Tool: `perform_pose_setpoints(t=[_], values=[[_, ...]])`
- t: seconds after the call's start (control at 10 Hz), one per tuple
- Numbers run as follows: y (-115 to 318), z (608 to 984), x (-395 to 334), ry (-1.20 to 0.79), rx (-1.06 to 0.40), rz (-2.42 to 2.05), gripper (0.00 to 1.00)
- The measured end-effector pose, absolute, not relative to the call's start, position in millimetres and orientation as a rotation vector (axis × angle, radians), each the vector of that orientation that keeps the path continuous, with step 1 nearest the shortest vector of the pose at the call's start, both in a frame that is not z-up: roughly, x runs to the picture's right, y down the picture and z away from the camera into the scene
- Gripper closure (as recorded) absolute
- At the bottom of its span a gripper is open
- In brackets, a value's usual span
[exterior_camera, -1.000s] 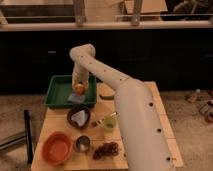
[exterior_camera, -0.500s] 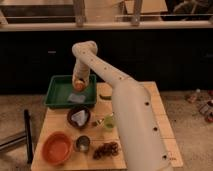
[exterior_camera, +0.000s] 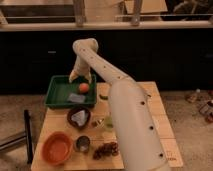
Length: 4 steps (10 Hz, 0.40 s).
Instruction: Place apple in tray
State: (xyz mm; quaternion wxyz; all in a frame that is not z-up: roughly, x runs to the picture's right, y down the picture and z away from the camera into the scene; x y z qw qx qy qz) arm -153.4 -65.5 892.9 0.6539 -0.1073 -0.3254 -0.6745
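The apple (exterior_camera: pixel 84 87), small and orange-red, lies inside the dark green tray (exterior_camera: pixel 54 96) at the table's back left, near the tray's right side. My gripper (exterior_camera: pixel 80 78) hangs just above the apple at the end of the bent white arm. Its fingers are spread and hold nothing. The apple sits apart from them, on the tray floor.
A grey-blue flat item (exterior_camera: pixel 76 97) lies in the tray beside the apple. In front of the tray stand a brown bowl (exterior_camera: pixel 79 118), an orange bowl (exterior_camera: pixel 57 148), a metal cup (exterior_camera: pixel 82 144), dark red fruit (exterior_camera: pixel 105 149) and a green item (exterior_camera: pixel 108 123). A black post (exterior_camera: pixel 27 135) stands left of the table.
The gripper has lifted slightly off the apple, which now rests in the tray below it. The arm's elbow has shifted little.
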Motion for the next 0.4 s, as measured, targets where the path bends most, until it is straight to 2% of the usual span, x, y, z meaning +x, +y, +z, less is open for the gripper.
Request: perform_pose_setpoints(t=[0.4], values=[[-78.1, 890.8, -144.1, -0.717, -0.225, -1.503, 0.2]])
